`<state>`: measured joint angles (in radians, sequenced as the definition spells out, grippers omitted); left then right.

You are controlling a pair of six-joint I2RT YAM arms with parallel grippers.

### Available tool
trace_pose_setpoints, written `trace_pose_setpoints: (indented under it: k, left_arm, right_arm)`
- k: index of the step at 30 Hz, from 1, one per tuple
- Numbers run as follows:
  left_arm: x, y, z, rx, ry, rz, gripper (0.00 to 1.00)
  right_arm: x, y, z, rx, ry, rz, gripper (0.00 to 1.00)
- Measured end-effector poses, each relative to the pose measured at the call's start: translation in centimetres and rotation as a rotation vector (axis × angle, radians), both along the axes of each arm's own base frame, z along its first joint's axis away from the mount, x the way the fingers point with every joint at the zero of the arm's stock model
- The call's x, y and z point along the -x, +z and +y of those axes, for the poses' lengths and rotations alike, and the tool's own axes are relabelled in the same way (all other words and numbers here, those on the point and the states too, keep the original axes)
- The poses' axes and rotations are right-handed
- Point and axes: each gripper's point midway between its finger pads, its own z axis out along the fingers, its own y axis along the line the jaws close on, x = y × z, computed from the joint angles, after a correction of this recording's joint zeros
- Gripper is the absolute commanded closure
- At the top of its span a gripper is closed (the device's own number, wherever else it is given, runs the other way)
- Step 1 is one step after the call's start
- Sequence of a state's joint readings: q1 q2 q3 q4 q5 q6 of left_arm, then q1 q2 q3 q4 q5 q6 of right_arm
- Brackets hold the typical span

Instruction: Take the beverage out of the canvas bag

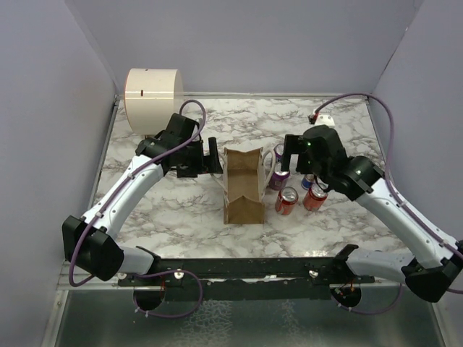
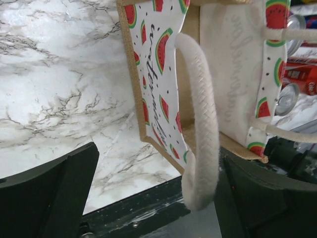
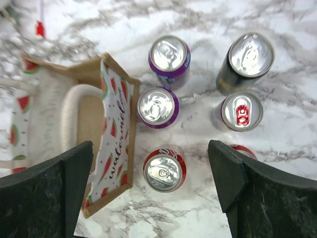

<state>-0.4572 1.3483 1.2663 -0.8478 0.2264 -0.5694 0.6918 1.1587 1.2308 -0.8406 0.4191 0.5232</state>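
When seen from above, shows the canvas bag (image 1: 243, 189) upright at mid-table, mouth up, with bare marble table (image 1: 181, 217) in front and behind. Puts a cream cylindrical container (image 1: 152, 99) at the back left corner against the wall, well apart from the bag. Groups the beverage cans (image 1: 286, 200) just right of the bag, outside it.

From the left wrist, finds the left gripper (image 2: 158, 153) spread wide, pinching nothing, one white loop handle (image 2: 200, 129) hanging between its fingers. Leaves open marble left of the bag's watermelon-print wall. Shows brown lining inside the bag.

From the right wrist, finds the right gripper (image 3: 150, 148) spread fully above the cans, holding nothing. Sets a near purple can (image 3: 158, 106) and a red can (image 3: 164, 171) just beside the bag's rim, a far purple can (image 3: 169, 54) next to the near one, a black can (image 3: 246, 59) and a red-tabbed can (image 3: 241, 111) farther from the bag, all upright on marble.
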Motion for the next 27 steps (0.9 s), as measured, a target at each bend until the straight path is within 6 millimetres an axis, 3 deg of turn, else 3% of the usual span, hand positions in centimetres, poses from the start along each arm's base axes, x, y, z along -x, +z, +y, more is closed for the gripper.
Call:
trace_pose_setpoints:
  k: [7,11,16,19,23,27]
  left_arm:
    - [-1.1,2.3,0.3,-0.013,0.019,-0.068,0.01]
    - [-2.2,5.4,1.0,-0.033,0.050,-0.146,0.01]
    - [-3.8,12.0,2.0,-0.023,0.113,-0.318,0.01]
    - [-3.8,16.2,3.2,-0.007,0.166,-0.437,0.01]
    - [-2.4,22.3,6.1,0.024,0.275,-0.637,0.01]
    - [0.2,27.7,9.6,0.082,0.397,-0.846,0.01]
  right_arm:
    - [1.2,7.4,-1.3,-0.092,0.022,-0.173,0.00]
    - [2.2,12.4,-2.2,-0.156,0.032,-0.281,0.00]
    - [4.3,19.4,-3.7,-0.273,0.045,-0.433,0.00]
    - [5.8,22.5,-4.6,-0.335,0.055,-0.500,0.00]
    - [7.8,26.2,-6.0,-0.409,0.056,-0.581,0.00]
    - [9.0,28.5,-7.1,-0.469,0.041,-0.629,0.00]
